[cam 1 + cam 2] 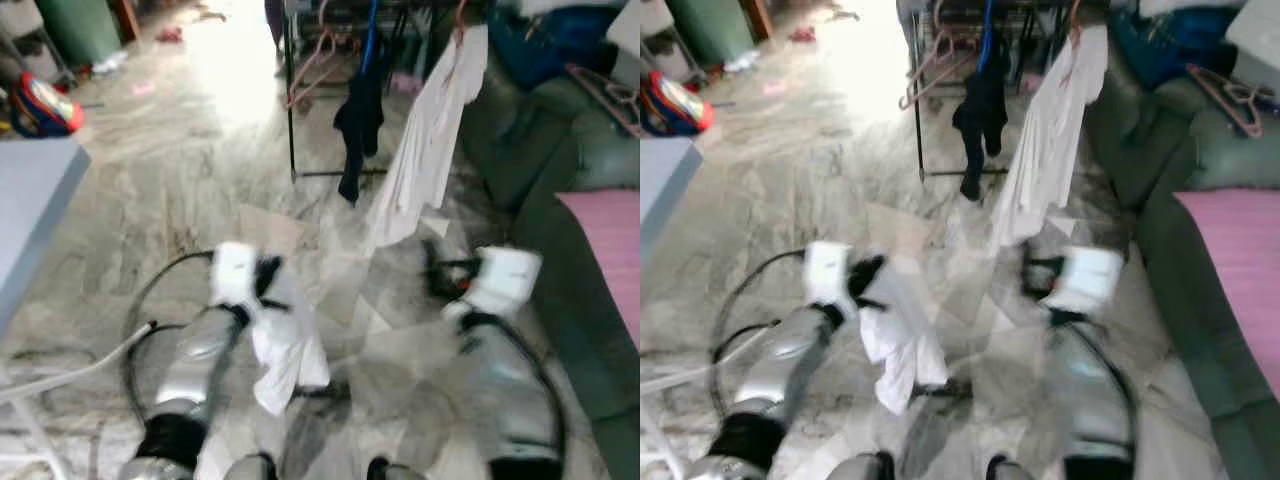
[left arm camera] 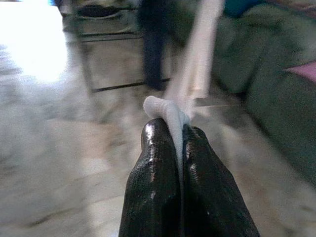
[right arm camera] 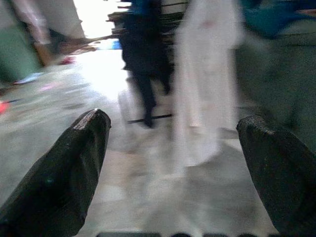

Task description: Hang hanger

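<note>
My left gripper is shut on a white garment that droops from its black fingers down toward the floor. In the left wrist view the cloth is pinched between the two fingers. My right gripper is open and holds nothing; it hovers low on the right. Ahead stands a black clothes rack. On it hang a white shirt on a reddish hanger, a dark garment and a bare pink hanger. The picture is blurred.
A green sofa with a pink cushion runs along the right, with loose pink hangers on its back. A grey table edge juts in at the left, with a red and blue bag beyond. Marble floor lies between me and the rack.
</note>
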Controlling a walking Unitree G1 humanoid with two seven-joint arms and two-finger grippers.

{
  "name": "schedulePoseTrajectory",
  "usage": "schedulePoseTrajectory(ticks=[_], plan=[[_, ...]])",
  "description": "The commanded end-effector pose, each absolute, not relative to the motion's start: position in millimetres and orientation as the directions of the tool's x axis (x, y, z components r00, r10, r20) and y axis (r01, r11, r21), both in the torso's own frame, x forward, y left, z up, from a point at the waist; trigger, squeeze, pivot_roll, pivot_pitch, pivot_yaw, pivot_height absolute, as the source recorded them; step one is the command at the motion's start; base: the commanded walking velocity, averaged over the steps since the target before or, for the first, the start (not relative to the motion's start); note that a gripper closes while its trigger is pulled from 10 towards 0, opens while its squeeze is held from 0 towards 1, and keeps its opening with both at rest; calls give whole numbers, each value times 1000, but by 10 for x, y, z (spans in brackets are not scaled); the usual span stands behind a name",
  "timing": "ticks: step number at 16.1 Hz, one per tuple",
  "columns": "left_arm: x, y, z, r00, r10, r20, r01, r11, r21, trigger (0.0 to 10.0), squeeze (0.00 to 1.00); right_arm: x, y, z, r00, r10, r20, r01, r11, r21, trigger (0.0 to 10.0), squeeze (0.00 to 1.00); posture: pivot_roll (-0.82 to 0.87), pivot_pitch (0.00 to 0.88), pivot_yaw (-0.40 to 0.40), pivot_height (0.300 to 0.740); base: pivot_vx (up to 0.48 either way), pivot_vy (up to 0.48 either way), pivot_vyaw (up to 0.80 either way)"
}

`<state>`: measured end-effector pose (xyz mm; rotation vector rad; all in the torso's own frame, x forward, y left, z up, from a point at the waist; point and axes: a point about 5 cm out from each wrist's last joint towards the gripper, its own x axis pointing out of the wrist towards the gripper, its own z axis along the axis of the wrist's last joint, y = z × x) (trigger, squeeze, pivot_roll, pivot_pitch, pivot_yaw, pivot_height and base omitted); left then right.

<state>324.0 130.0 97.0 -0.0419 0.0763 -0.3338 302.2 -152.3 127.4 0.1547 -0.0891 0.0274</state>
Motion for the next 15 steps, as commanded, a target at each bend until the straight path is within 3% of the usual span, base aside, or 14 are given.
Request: schedulePoseTrajectory(ticks=[1,7,10,15], plan=[[3220,1284,1045,951,-308,-10,307,951,-27,10000,0,3015,-1576,1333,993,16,115,-30,991,127,10000,0,85,197,18,740,0,0,0],[3242,1297,1198,957,-282,59,283,959,-6,10000,0,3013,-1529,1339,992,38,121,-52,992,119,10000,0,91,206,19,740,0,0,0],[3234,1330,1207,960,-271,72,274,961,-31,10000,0,3002,-1516,1357,990,46,130,-61,991,116,10000,0,87,215,23,740,0,0,606],[3226,1365,1371,966,-200,164,203,979,-4,10000,0,2970,-1459,1491,978,83,193,-95,994,54,10000,0,84,190,10,740,215,0,0]])
